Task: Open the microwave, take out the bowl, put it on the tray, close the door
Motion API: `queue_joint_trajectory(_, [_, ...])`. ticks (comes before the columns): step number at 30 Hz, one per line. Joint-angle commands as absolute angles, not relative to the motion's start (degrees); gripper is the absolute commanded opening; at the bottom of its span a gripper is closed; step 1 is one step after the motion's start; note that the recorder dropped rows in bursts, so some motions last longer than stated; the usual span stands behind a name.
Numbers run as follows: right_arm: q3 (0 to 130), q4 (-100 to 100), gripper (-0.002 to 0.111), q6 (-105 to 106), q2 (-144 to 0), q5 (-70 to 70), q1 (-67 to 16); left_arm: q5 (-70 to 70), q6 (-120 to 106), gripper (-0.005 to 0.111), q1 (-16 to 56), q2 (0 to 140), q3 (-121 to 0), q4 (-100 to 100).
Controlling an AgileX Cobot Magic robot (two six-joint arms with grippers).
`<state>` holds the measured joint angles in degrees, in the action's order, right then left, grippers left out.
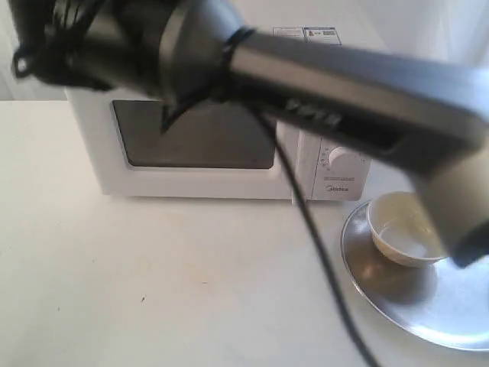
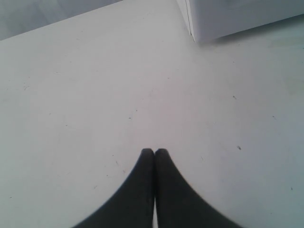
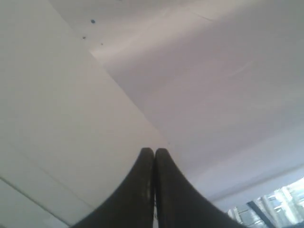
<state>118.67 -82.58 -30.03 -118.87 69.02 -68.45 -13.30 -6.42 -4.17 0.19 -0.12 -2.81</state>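
The white microwave point(image 1: 336, 172) stands at the back of the table with its door point(image 1: 199, 145) shut and the dark window facing me. To its right, the cream-beige bowl point(image 1: 401, 229) sits upright on the silver tray point(image 1: 405, 298), near the tray's far edge. My left gripper point(image 2: 154, 151) is shut with nothing in it, well above bare table, and a corner of the microwave point(image 2: 237, 16) lies ahead of it. My right gripper point(image 3: 154, 150) is also shut and empty, facing plain white surfaces. Neither gripper's fingers show in the exterior view.
A thick blurred arm point(image 1: 344, 92) crosses the upper exterior view close to the camera, hiding the top of the microwave. A black cable point(image 1: 321, 260) hangs from it across the table. The white table point(image 1: 153, 275) spreads out in front of the microwave.
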Motion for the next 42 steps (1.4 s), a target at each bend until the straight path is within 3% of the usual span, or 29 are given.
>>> queue_joint_trajectory(1, [118.50,-72.20,0.000,-26.68,-110.11,69.96,-68.19,-13.29,-6.21,0.000,-3.94,0.00,0.00,-2.55])
queue_joint_trajectory(10, [110.01,-64.19,0.000,-17.42,-93.67,69.96,-72.14,-13.29,-6.21,0.000,-3.94,0.00,0.00,-2.55])
queue_joint_trajectory(25, [69.14,-40.45,0.000,-20.00,-62.70,69.96,-72.63,-13.29,-6.21,0.000,-3.94,0.00,0.00,-2.55])
queue_joint_trajectory(32, [50.54,-26.56,0.000,-24.44,-56.40,69.96,-72.63,-13.29,-6.21,0.000,-3.94,0.00,0.00,-2.55])
queue_joint_trajectory(37, [44.63,-16.74,0.000,-24.44,-56.17,69.96,-72.63,-13.29,-6.21,0.000,-3.94,0.00,0.00,-2.55])
queue_joint_trajectory(40, [43.12,-21.46,0.000,-24.44,-54.16,69.96,-72.63,-13.29,-6.21,0.000,-3.94,0.00,0.00,-2.55])
queue_joint_trajectory(42, [41.43,-23.45,0.000,-26.43,-48.78,59.26,-70.59,-13.29,-6.21,0.000,-3.94,0.00,0.00,-2.55])
